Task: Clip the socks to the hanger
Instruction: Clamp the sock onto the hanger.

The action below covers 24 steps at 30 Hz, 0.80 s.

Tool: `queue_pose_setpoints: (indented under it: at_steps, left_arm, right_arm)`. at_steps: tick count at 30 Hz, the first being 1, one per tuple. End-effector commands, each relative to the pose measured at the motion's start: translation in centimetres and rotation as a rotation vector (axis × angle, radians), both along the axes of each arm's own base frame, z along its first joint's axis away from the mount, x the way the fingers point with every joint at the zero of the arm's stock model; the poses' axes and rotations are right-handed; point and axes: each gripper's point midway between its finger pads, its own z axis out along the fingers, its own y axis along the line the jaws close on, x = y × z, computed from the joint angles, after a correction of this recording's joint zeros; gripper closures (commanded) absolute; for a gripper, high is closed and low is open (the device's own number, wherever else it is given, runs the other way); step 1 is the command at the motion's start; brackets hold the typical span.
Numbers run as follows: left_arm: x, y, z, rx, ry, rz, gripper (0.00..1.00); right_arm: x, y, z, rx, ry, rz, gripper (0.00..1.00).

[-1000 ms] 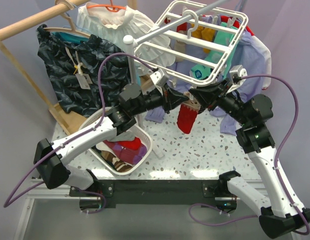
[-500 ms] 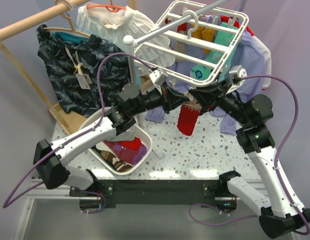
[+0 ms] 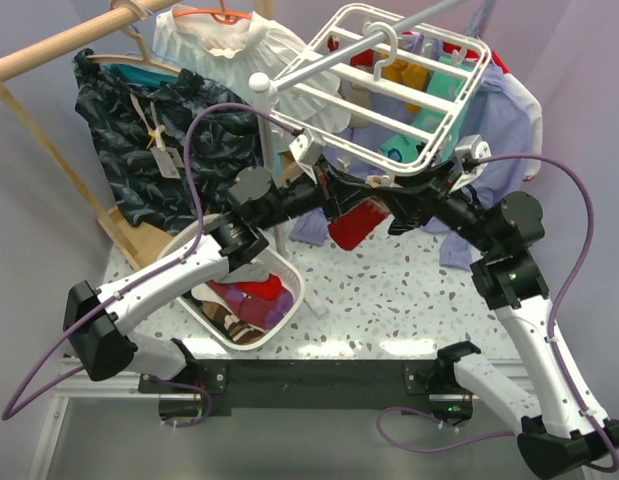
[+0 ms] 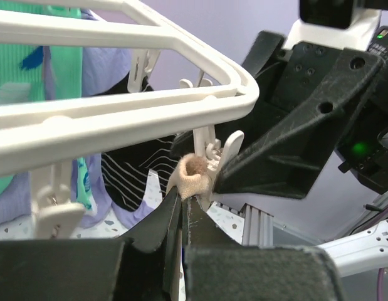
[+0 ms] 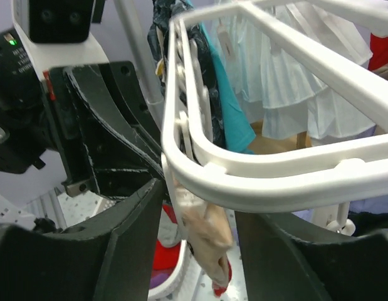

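The white grid hanger [image 3: 389, 90] hangs from a pole at the upper middle. One red sock [image 3: 355, 222] with a tan cuff [image 4: 195, 174] hangs slanted under the hanger's near edge. My left gripper [image 3: 361, 196] is shut on the cuff and holds it up against a small white clip [image 4: 217, 149] on the frame. My right gripper [image 5: 200, 219] is open. Its fingers [image 5: 128, 241] straddle that clip [image 5: 181, 188] and the cuff [image 5: 212, 229] just under the hanger rim [image 5: 256, 172]. A second red sock cannot be made out for sure.
A white oval basket [image 3: 291, 292] with red and purple cloth stands at the front left. Teal socks [image 3: 397, 148] and a yellow one [image 3: 397, 70] hang in the hanger. A wooden rail with a dark garment [image 3: 149, 130] and a white blouse [image 3: 229, 40] is at the back left. Purple cloth [image 3: 509, 110] hangs at the right.
The left gripper has lifted the cuff to the hanger's near edge. The sock swung from hanging straight down to slanting left. The hanger tilted slightly. The right gripper stayed at the clip.
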Motion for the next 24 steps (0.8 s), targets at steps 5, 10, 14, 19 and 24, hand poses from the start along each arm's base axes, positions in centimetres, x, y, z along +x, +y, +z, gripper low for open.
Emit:
queue_pose_setpoints:
  at_steps: [5, 10, 14, 19, 24]
  left_arm:
    - [-0.8, 1.4, 2.8, -0.069, -0.062, 0.012, 0.67]
    - [-0.3, 2.9, 2.3, -0.031, -0.094, 0.099, 0.44]
    - [-0.3, 4.5, 2.1, 0.011, -0.133, 0.161, 0.3]
    - [0.6, 6.9, 1.9, 0.037, -0.187, 0.292, 0.23]
    - [1.4, 6.8, 2.5, 0.03, -0.251, 0.38, 0.23]
  right_arm:
    - [0.0, -0.5, -0.6, -0.012, 0.009, -0.033, 0.39]
    - [0.6, -1.4, -1.0, -0.026, 0.031, -0.098, 0.39]
    - [1.6, -2.5, -1.5, -0.023, 0.065, -0.185, 0.39]
    - [2.2, -3.2, -1.7, -0.011, 0.084, -0.238, 0.39]
    - [2.7, -4.0, -2.1, -0.009, 0.105, -0.294, 0.39]
